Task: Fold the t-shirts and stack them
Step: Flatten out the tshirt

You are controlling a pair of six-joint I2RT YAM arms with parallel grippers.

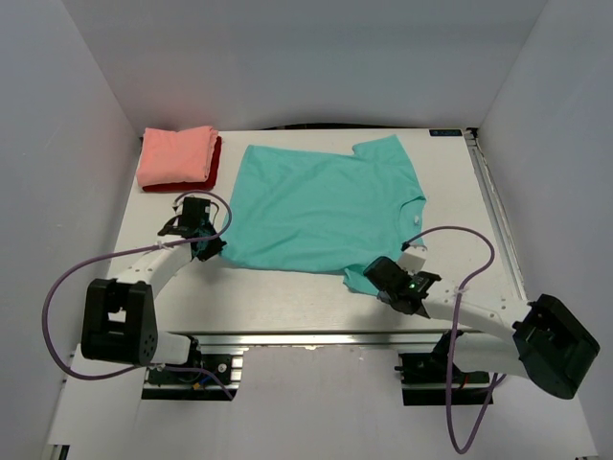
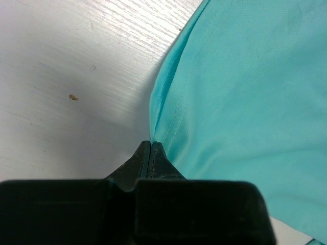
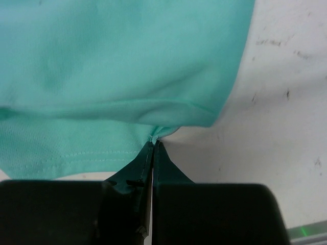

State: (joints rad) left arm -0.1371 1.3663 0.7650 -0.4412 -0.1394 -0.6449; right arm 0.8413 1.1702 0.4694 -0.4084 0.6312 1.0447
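Observation:
The teal t-shirt [image 1: 321,206] lies spread across the middle of the table. My left gripper [image 1: 213,251] is shut on its near-left corner; the left wrist view shows the hem [image 2: 168,109] pinched at the closed tips [image 2: 150,144]. My right gripper [image 1: 372,276] is shut on the shirt's near-right corner; the right wrist view shows cloth [image 3: 127,71] bunched at the closed tips [image 3: 154,142]. The salmon-pink t-shirt [image 1: 175,155] lies folded on the folded dark red t-shirt [image 1: 213,171] at the far left.
White walls close the table on the left, back and right. A metal rail [image 1: 493,206] runs along the right edge. Cables loop from both arms near the front edge [image 1: 316,331]. Bare table [image 1: 450,182] shows to the right of the teal shirt.

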